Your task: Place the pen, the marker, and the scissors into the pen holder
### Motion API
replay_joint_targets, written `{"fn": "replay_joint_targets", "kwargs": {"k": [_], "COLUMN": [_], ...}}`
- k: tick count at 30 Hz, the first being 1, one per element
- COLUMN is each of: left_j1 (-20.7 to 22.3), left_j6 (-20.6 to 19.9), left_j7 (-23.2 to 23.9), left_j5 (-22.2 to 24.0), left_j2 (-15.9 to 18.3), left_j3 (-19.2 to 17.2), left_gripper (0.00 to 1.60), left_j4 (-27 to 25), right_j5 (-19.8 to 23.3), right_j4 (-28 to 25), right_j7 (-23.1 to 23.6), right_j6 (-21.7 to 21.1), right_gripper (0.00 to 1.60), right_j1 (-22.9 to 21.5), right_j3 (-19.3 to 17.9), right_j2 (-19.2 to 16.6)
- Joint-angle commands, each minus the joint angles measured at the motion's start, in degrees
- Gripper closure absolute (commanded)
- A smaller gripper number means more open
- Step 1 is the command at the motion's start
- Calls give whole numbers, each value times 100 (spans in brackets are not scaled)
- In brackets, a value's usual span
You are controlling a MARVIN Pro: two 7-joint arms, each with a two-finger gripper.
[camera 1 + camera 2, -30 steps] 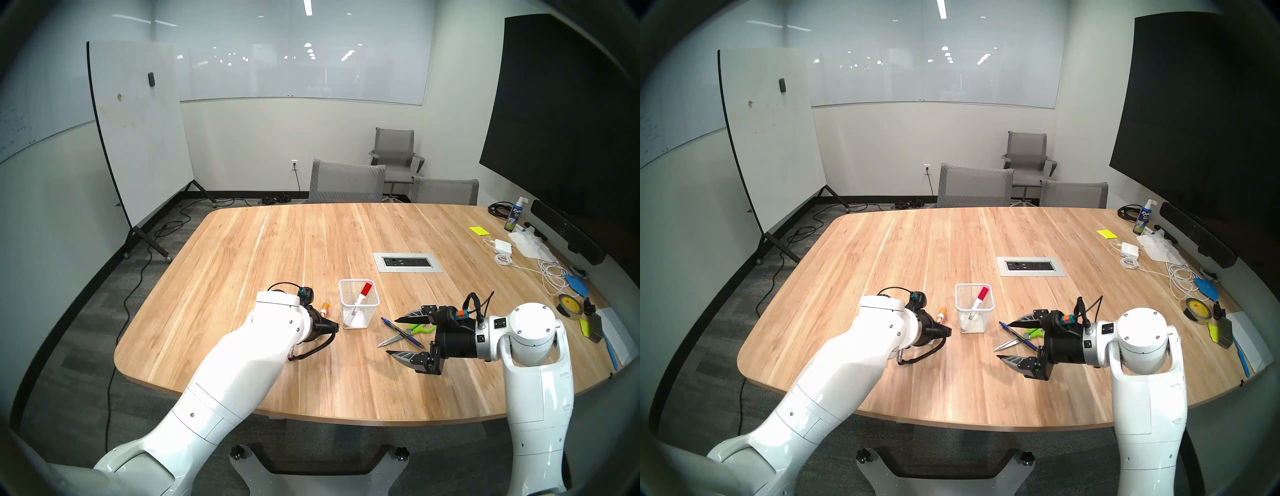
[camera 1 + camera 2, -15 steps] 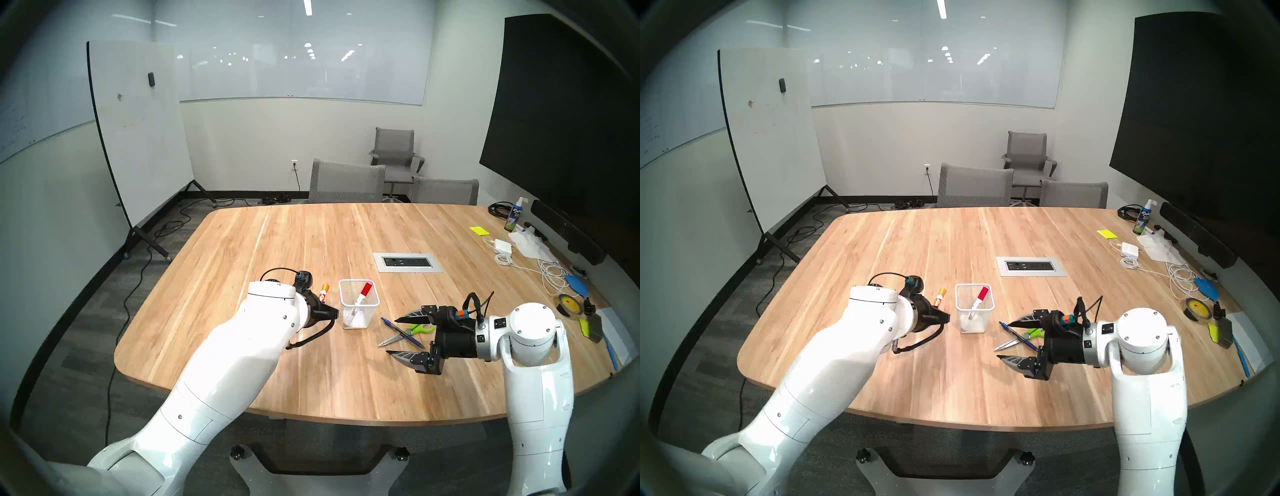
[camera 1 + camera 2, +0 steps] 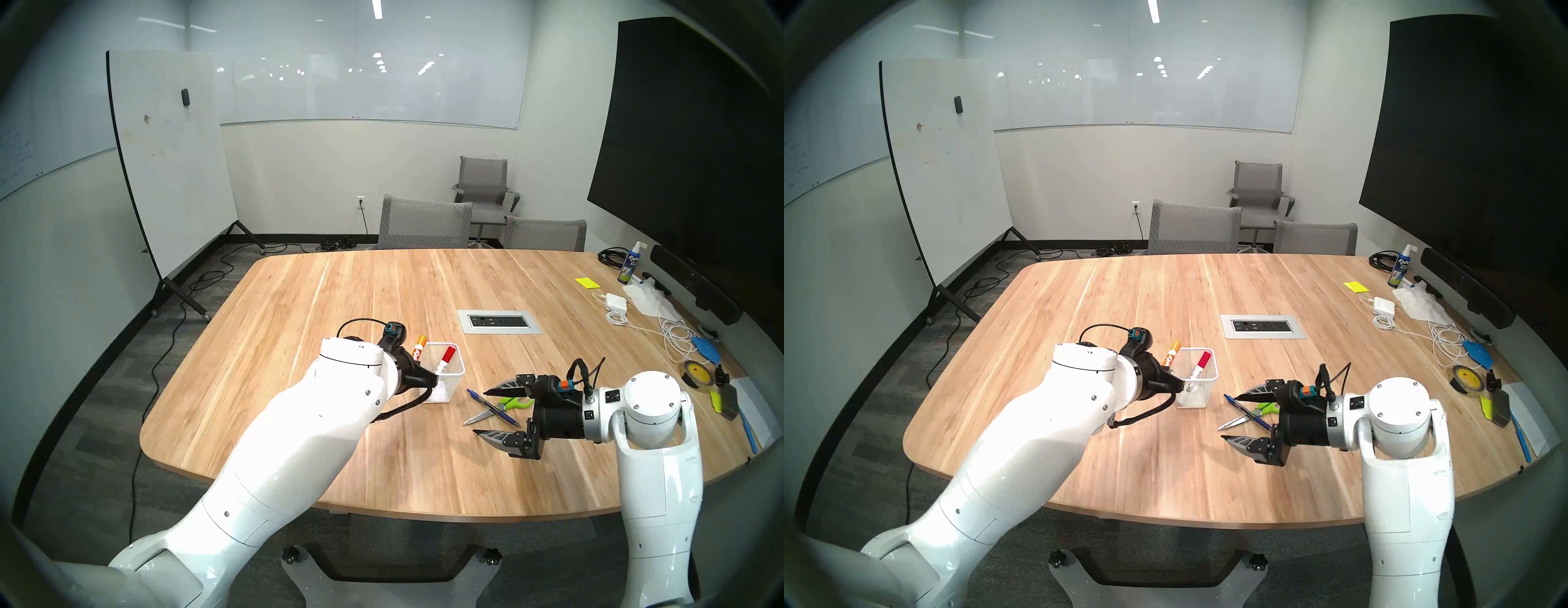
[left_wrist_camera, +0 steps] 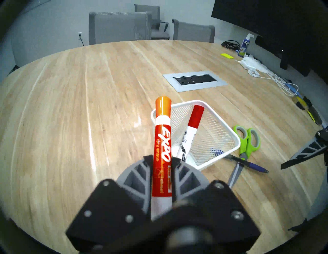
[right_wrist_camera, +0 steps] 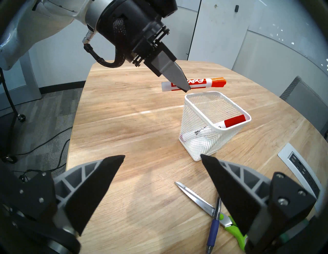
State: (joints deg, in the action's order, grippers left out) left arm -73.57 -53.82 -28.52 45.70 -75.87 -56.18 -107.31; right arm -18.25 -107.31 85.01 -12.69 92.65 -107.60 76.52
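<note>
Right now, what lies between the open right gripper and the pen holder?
In the right wrist view, the scissors and pen lie on the table between the right gripper and the pen holder.

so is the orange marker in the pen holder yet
Not yet. The left end effector holds the orange marker level in the air beside the pen holder; only the red marker is inside.

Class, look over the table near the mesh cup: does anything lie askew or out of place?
Yes. The pen lies crossed over the scissors blades beside the cup, so neither lies clear of the other. In the cup, the red-capped marker leans aslant against the rim, not upright.
</note>
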Motion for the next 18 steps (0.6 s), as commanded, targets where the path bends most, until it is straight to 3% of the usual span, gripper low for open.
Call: {"fn": "replay_joint_targets", "kwargs": {"k": [1,11,18], "left_j1": [181,186,272], "left_j6": [-63,-118,-73], "left_j7": [-51,118,642], "left_j5": [-27,9,-41], "left_j2": [-84,-29,269], "left_j3": [-7,84,431], "left_gripper": [160,160,160], "left_j4": [-254,-440,-530], "right_j5": [31,31,31], "right_j4": [-77,-77,-78], "right_j7": [-1,-1,-1], "right_j6": [-3,-3,-4], "right_gripper": [0,0,0], "right_j1": [-43,-43,-43], "right_j3": [-5,-5,-5], "right_j2": [-14,-14,-14]}}
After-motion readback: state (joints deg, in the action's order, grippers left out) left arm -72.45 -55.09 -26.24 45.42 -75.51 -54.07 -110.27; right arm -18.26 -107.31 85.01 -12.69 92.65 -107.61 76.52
